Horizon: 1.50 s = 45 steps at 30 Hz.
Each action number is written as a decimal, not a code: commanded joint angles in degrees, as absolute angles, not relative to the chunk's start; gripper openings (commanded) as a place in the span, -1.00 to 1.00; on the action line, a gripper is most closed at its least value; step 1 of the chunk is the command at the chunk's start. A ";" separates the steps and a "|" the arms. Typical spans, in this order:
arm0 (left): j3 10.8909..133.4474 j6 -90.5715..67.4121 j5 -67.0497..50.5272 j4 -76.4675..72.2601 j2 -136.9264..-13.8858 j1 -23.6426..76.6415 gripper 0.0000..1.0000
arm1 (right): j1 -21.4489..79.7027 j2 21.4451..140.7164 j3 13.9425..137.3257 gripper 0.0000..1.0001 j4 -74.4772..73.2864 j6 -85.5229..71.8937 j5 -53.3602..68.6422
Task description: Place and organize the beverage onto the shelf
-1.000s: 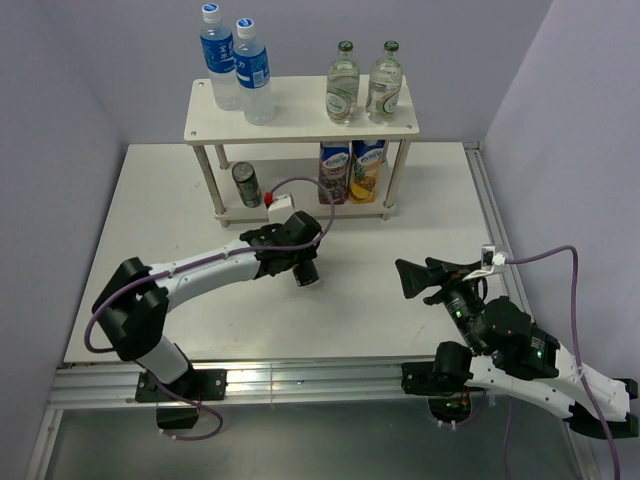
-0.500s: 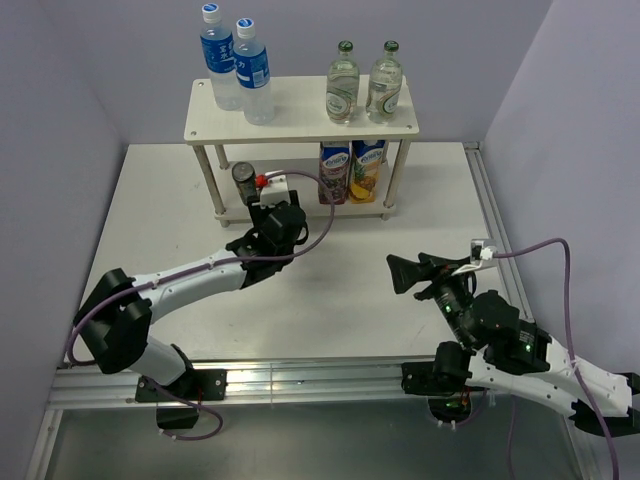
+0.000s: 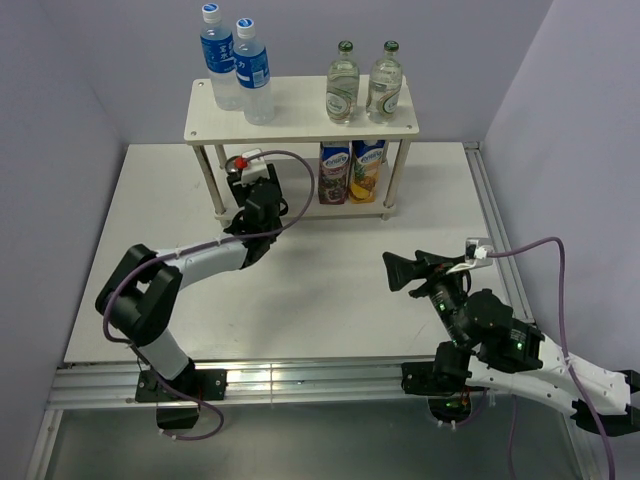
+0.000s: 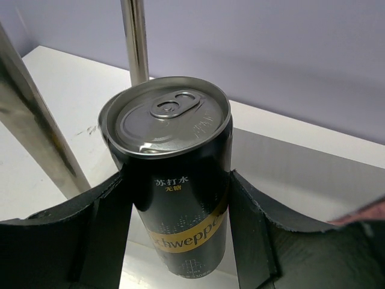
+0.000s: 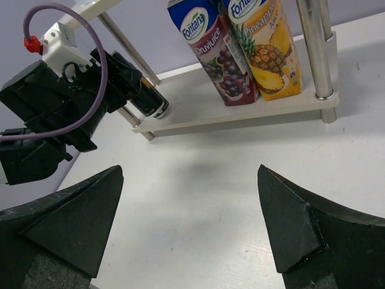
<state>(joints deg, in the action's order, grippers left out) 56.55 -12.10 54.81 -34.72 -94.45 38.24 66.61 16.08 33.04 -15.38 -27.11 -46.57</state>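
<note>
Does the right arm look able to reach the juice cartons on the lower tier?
Probably yes: the right tool is open, bare table lies between it and the juice cartons, and the left tool is at the shelf's other end.

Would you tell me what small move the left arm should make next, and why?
Probably lower the can slightly until it rests on the shelf's lower board, before releasing. The left gripper is shut on the can, upright beside the shelf legs over that board's left end, but the views do not show whether its base touches.
</note>
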 commanded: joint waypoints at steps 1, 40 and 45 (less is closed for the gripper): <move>57.65 -10.20 52.57 -46.84 -95.79 37.27 -0.99 | 66.71 17.40 32.26 0.98 -11.61 -25.84 -48.95; 59.24 -9.40 57.30 -50.63 -110.83 39.81 -0.95 | 66.71 13.89 26.10 0.99 -7.20 -25.22 -49.22; 58.62 -9.76 55.90 -50.18 -111.18 40.52 -0.13 | 66.71 12.22 26.02 0.99 -9.31 -25.84 -49.13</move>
<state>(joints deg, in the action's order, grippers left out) 58.39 -8.19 57.12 -52.40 -109.56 39.57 66.61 13.34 26.55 -8.49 -24.86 -48.03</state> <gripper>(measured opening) 0.625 0.993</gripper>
